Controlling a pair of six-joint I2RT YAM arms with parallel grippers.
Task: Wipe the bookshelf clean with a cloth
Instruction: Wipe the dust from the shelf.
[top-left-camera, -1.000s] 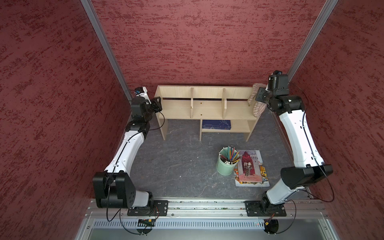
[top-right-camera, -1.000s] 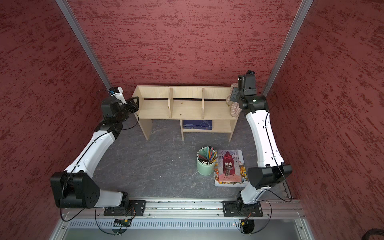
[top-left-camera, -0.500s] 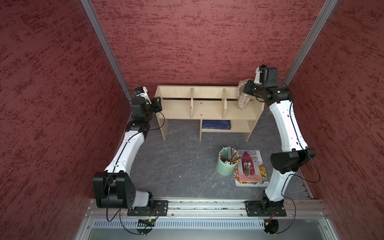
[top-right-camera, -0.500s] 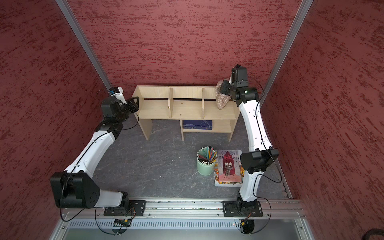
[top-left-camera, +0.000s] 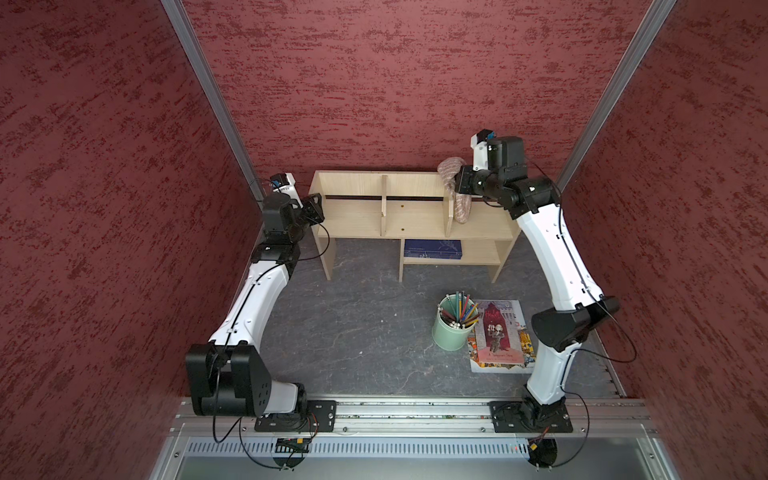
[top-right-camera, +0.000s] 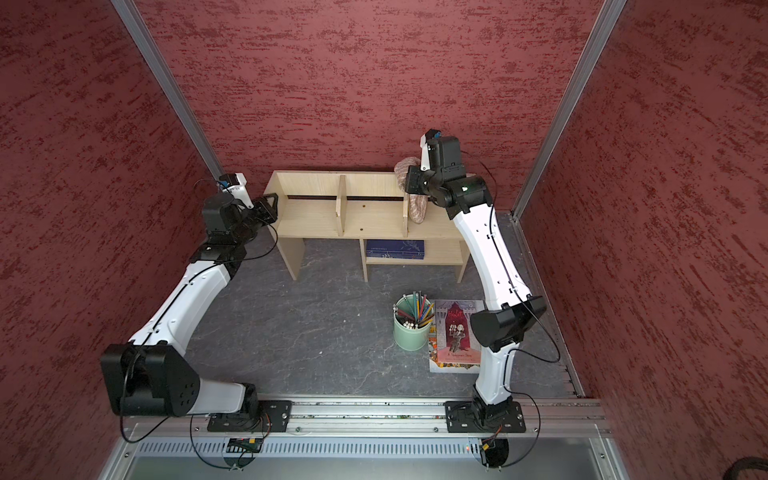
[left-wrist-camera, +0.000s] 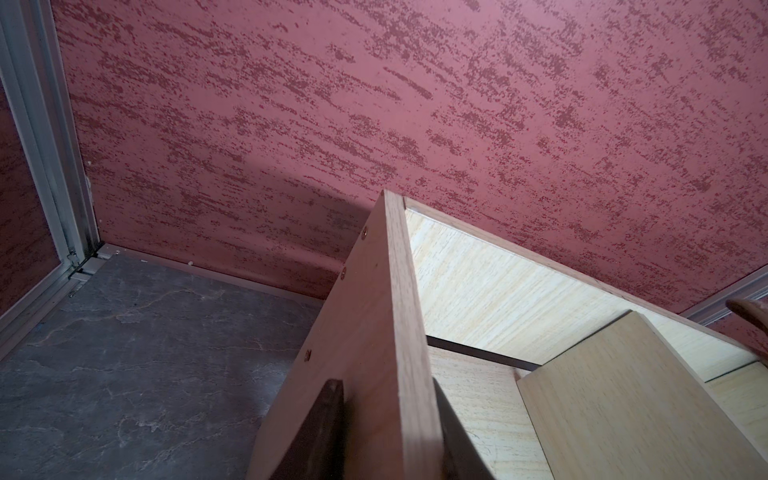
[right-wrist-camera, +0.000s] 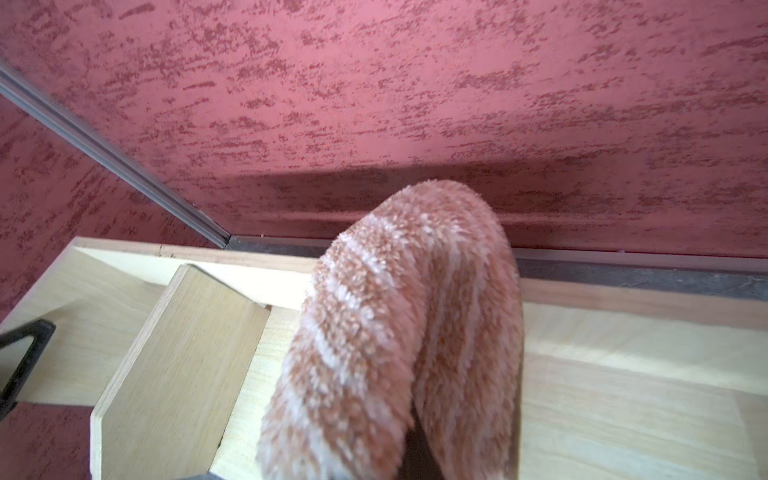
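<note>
The light wood bookshelf (top-left-camera: 411, 216) (top-right-camera: 370, 216) stands against the back wall. My left gripper (top-left-camera: 316, 206) (top-right-camera: 271, 203) is shut on its left end panel; in the left wrist view the fingers (left-wrist-camera: 328, 428) press either side of that panel (left-wrist-camera: 374, 316). My right gripper (top-left-camera: 461, 183) (top-right-camera: 412, 183) is shut on the tan striped cloth (top-left-camera: 457, 199) (top-right-camera: 415, 203). The cloth hangs bunched over the shelf's right compartment, beside the right divider (top-left-camera: 448, 208). In the right wrist view the cloth (right-wrist-camera: 399, 332) hides the jaws. I cannot tell whether its lower end touches the board.
A green cup of pencils (top-left-camera: 451, 334) and a colourful magazine (top-left-camera: 500, 336) lie on the grey floor at the front right. A blue book (top-left-camera: 432, 248) lies on the lower shelf. Red walls close in on three sides; a metal rail (top-left-camera: 399, 415) runs along the front.
My right arm has carried the cloth leftward, from the shelf's right end to beside the right divider. The left arm has not moved.
</note>
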